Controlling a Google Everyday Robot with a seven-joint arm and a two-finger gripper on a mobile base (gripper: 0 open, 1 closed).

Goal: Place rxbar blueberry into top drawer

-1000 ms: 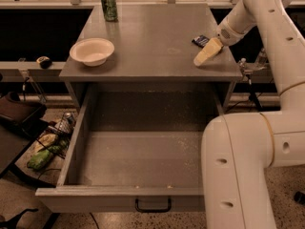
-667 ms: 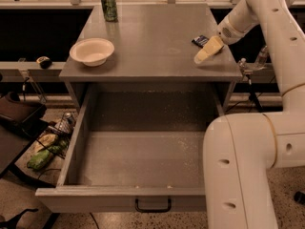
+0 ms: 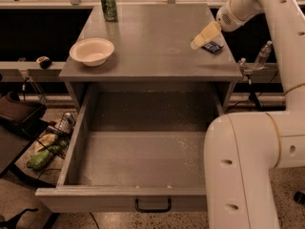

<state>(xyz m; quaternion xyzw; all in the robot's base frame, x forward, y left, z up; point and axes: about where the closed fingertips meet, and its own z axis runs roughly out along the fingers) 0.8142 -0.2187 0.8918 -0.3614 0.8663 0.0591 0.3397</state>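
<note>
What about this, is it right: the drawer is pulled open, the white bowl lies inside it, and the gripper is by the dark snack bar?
Not quite. The camera view shows the bowl on the cabinet top, not inside the top drawer. The drawer is pulled open, and the gripper is by the rxbar blueberry.

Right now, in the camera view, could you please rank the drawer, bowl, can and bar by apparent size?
1. drawer, nearest the camera.
2. bowl.
3. can, though it stands farther away.
4. bar, beside the gripper at the tabletop's right.
</note>
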